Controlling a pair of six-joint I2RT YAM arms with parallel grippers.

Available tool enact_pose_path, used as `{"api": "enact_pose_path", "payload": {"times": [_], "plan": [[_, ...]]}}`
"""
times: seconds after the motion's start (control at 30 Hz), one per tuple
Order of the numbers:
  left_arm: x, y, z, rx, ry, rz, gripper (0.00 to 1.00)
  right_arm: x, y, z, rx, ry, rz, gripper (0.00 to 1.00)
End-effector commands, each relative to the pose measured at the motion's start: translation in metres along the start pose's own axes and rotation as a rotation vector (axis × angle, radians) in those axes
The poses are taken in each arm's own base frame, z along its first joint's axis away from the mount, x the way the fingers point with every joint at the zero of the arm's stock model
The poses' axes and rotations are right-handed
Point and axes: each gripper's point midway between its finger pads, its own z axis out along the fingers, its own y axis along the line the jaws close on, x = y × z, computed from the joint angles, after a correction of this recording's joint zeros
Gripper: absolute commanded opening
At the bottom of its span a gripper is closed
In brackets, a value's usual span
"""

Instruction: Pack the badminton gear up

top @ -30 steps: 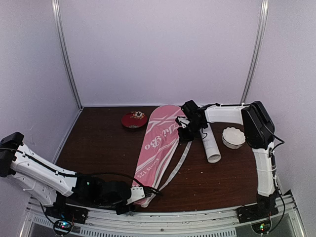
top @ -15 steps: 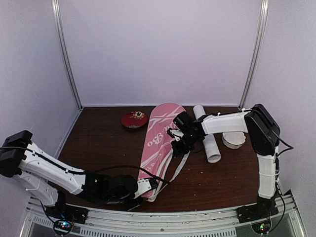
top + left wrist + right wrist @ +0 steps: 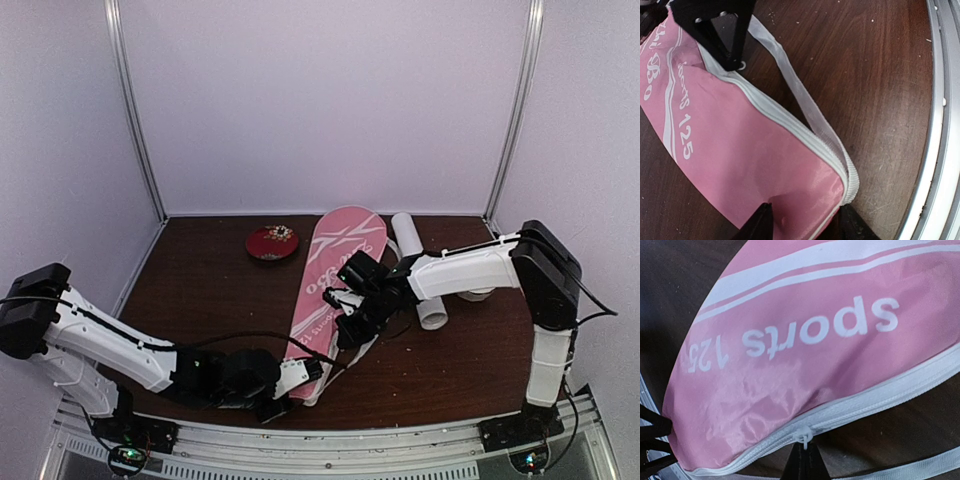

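The pink racket-shaped bag [image 3: 335, 262] lies lengthwise on the dark table, its wide end at the back. My left gripper [image 3: 305, 376] holds the bag's narrow near end [image 3: 790, 165], with a black finger [image 3: 760, 224] on each side of the fabric. My right gripper [image 3: 348, 318] is at the bag's right edge, halfway along. It is shut on the white zipper pull [image 3: 804, 434]. The white zipper [image 3: 880, 395] runs along that edge, and a loose white strap [image 3: 800, 95] lies beside it. The long white tube [image 3: 408, 238] lies behind the right forearm.
A small dark red round dish [image 3: 272, 242] sits at the back, left of the bag. The metal rail [image 3: 940, 125] of the table's front edge runs close to the bag's near end. White walls and two metal posts enclose the back and sides.
My right gripper has slid along the bag's zipper edge toward the near end. The bag's wide end has swung right, and its near end and my left gripper have shifted slightly right.
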Motion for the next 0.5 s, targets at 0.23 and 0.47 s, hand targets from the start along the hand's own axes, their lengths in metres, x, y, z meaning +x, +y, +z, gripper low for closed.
{"api": "enact_pose_path", "payload": {"times": [0.23,0.47], "plan": [[-0.007,-0.016,0.011,0.055,0.022,0.111,0.44,-0.05,-0.022,-0.001,0.032,-0.027,0.016,0.0],[0.0,-0.004,0.002,0.014,0.031,0.209,0.52,-0.013,-0.03,-0.009,0.036,0.001,0.017,0.0]]}}
